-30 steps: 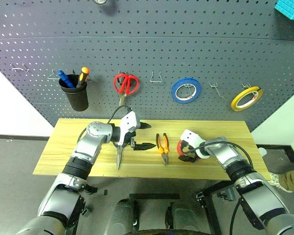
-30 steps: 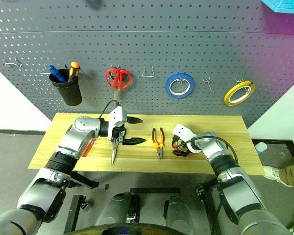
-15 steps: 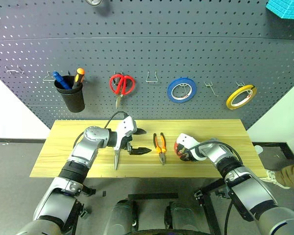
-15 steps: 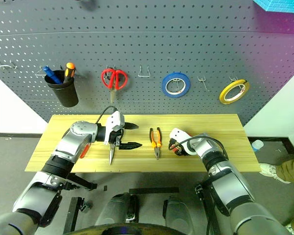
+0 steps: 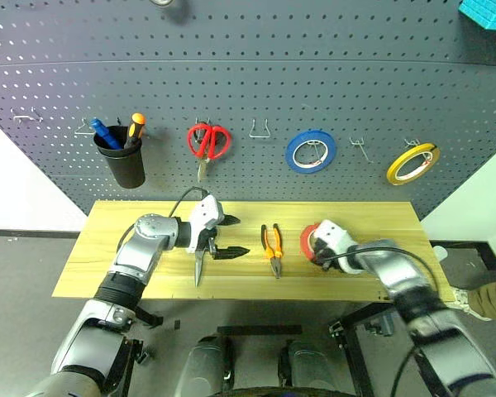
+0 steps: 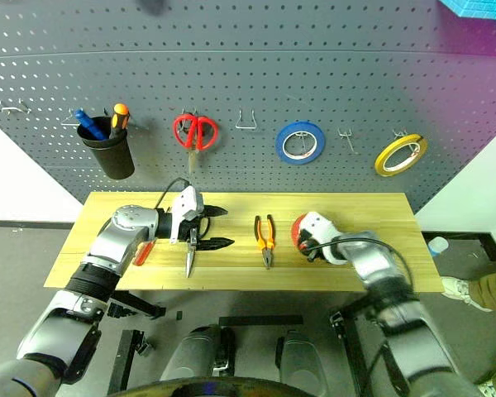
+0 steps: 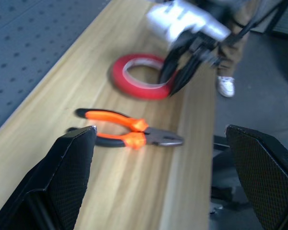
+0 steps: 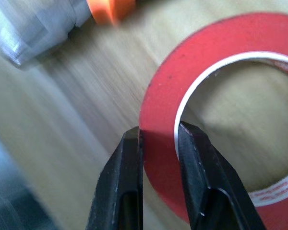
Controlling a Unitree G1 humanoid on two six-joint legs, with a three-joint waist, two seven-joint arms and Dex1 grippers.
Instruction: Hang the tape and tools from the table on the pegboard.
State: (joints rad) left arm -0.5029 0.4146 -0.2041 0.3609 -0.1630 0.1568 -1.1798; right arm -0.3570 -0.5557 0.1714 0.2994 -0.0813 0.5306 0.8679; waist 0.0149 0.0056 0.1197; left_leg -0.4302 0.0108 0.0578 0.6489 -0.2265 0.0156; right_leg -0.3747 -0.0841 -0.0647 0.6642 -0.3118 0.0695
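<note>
The right gripper point(image 8: 158, 139) has its two fingers point(image 8: 194, 158) pinched onto the band of the red tape point(image 8: 221, 96), one finger outside the ring and one inside the hole; in the head view the roll sits tilted up at the right of centre, just right of the pliers point(image 5: 273, 248). The left gripper point(image 5: 229, 237) hangs with its fingers spread wide and holds nothing, just above the dark-handled scissors point(image 5: 200, 266).

The pliers lie with their orange handles toward the pegboard point(image 5: 248, 74) and the jaws toward the near edge. The scissors point their blades toward the near edge too.

The surface point(image 5: 107, 248) is light wood. Behind it the pegboard carries a black cup point(image 5: 126, 163), red-handled scissors point(image 5: 209, 142), a blue roll point(image 5: 312, 151) and a yellow roll point(image 5: 412, 164).
</note>
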